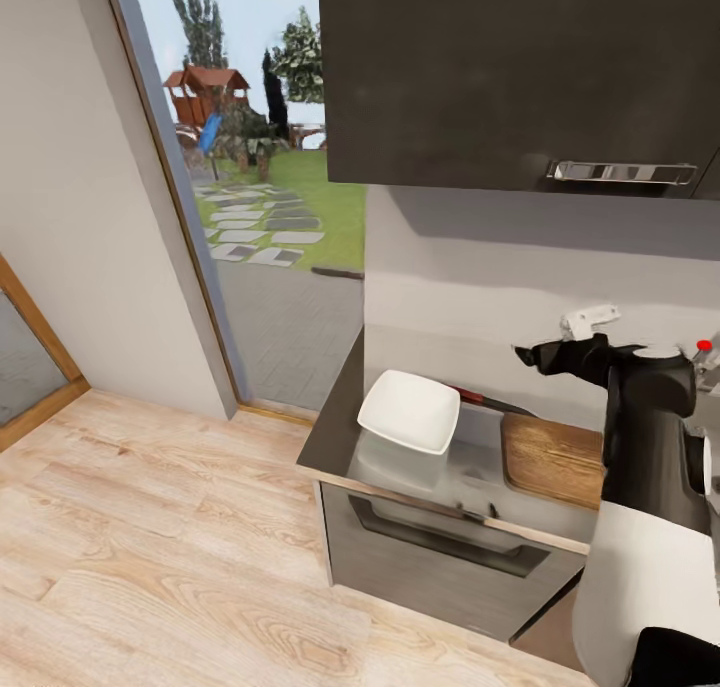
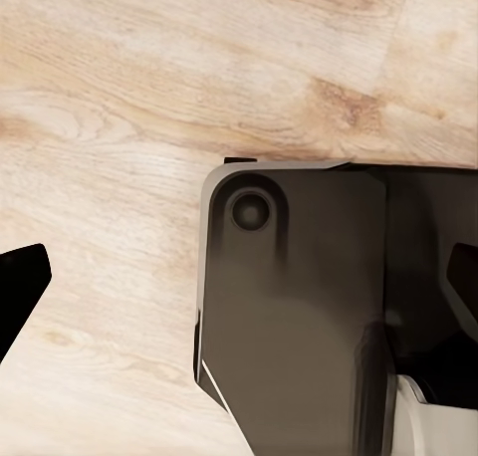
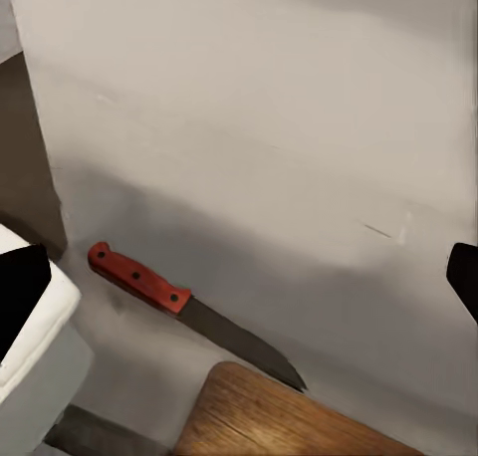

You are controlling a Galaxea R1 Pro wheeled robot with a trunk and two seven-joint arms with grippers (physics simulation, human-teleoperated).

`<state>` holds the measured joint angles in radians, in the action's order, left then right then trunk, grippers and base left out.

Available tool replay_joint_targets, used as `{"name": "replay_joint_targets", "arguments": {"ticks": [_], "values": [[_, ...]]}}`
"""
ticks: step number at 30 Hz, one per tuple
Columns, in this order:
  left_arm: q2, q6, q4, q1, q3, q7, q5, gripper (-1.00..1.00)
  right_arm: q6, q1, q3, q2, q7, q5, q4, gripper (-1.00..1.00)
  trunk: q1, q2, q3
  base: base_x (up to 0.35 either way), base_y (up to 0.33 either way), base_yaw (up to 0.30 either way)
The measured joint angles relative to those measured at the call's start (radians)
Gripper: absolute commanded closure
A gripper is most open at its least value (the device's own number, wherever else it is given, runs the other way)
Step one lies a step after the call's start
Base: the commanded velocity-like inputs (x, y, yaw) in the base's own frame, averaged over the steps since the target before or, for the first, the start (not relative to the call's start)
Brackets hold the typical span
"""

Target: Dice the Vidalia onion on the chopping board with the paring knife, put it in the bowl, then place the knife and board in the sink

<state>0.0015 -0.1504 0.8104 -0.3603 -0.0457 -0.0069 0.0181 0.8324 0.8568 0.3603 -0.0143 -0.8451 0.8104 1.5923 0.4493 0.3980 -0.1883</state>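
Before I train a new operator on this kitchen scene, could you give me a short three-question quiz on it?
1. True or false: the knife lies on top of the board.
2. Which sits nearest the counter's end by the door: A) bowl, B) board, C) knife?
3. What colour is the knife's handle?

Key: 1 false, it lies on the counter between board and wall. 2 A. 3 red.

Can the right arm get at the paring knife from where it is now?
Probably yes. The right gripper is open, aimed toward the paring knife, which lies bare on the countertop between the bowl and the chopping board, with nothing between.
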Motion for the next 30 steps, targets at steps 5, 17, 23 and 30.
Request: {"name": "replay_joint_targets", "arguments": {"ticks": [5, 17, 23, 30], "values": [[0.000, 0.000, 0.000, 0.000, 0.000, 0.000, 0.000, -1.00, -0.203, -0.019, 0.214, 0.127, 0.024, 0.004, 0.016, -1.00, 0.000, 0.000, 0.000, -0.105, 0.000, 0.000], [0.000, 0.000, 0.000, 0.000, 0.000, 0.000, 0.001, -1.00, -0.333, -0.022, 0.370, 0.188, 0.034, 0.088, 0.019, -1.00, 0.001, 0.000, 0.000, -0.226, 0.000, 0.000], [0.000, 0.000, 0.001, 0.000, 0.000, 0.000, 0.001, -1.00, -0.304, -0.022, 0.372, 0.188, 0.034, 0.090, 0.019, -1.00, 0.001, 0.000, 0.000, -0.335, 0.000, 0.000], [0.000, 0.000, 0.001, 0.000, 0.000, 0.001, 0.001, -1.00, -0.299, -0.022, 0.371, 0.188, 0.035, 0.090, 0.018, -1.00, 0.001, 0.000, 0.000, -0.345, 0.000, 0.000]]}}
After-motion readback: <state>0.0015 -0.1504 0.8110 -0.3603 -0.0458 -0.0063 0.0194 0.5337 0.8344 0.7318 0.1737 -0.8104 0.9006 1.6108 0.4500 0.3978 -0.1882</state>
